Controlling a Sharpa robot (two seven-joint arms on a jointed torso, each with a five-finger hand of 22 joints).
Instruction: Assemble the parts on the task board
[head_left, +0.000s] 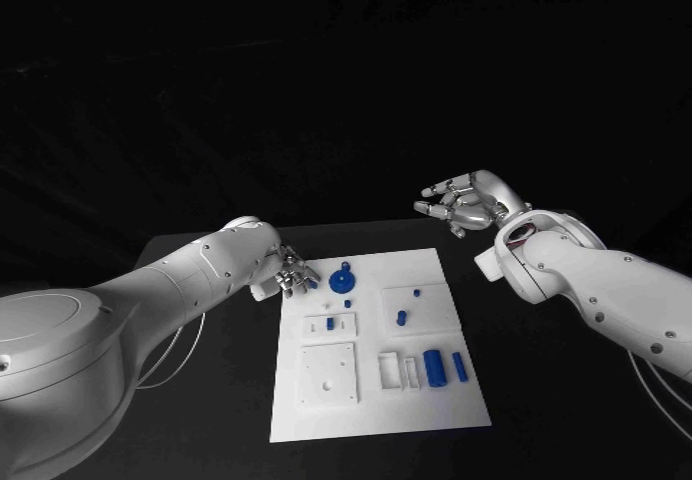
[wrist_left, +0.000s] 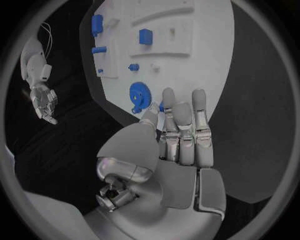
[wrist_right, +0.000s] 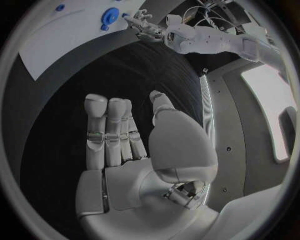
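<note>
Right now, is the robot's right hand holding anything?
No, it is empty. The right hand is raised over the black table beside the task board, fingers bent and side by side.

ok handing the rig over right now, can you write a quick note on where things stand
Left hand: at the white task board's far left edge, fingertips by the round blue gear; whether it touches the gear is unclear.
Right hand: raised off the board beyond its far right corner, fingers side by side, holding nothing.
Blue cylinder and thin blue bar lie loose at the near right; small blue pieces sit mid-board.
Assembly mostly still to do.
</note>
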